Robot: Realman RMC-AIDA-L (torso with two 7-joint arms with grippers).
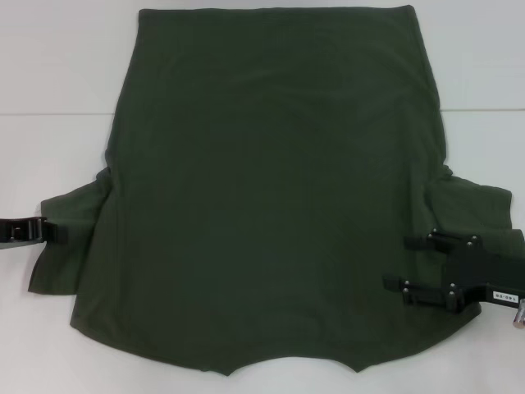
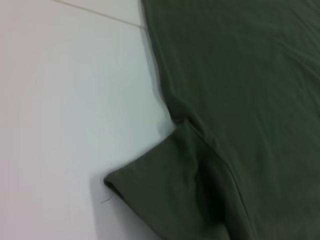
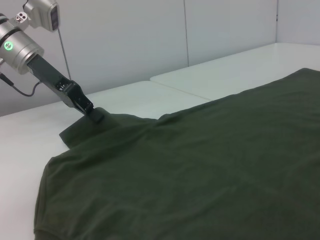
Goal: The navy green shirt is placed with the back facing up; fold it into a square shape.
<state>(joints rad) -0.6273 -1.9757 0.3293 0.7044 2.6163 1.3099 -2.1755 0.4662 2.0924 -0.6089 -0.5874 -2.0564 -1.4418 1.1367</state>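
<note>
The navy green shirt (image 1: 271, 189) lies flat on the white table, neck opening toward me and hem at the far side; it also shows in the left wrist view (image 2: 240, 75) and the right wrist view (image 3: 200, 165). My right gripper (image 1: 396, 263) is open, its two black fingers (image 1: 422, 289) spread over the right shoulder, beside the right sleeve (image 1: 484, 205). My left gripper (image 1: 51, 232) is at the outer edge of the left sleeve (image 1: 70, 222); its tip (image 3: 96, 115) touches that sleeve's edge in the right wrist view. The left sleeve (image 2: 165, 190) is raised and creased in the left wrist view.
The white table (image 1: 57, 82) has a seam line (image 1: 49, 113) running across behind the sleeves. White walls (image 3: 125, 40) stand behind the table in the right wrist view. The left arm's silver wrist (image 3: 20, 47) reaches in over the table.
</note>
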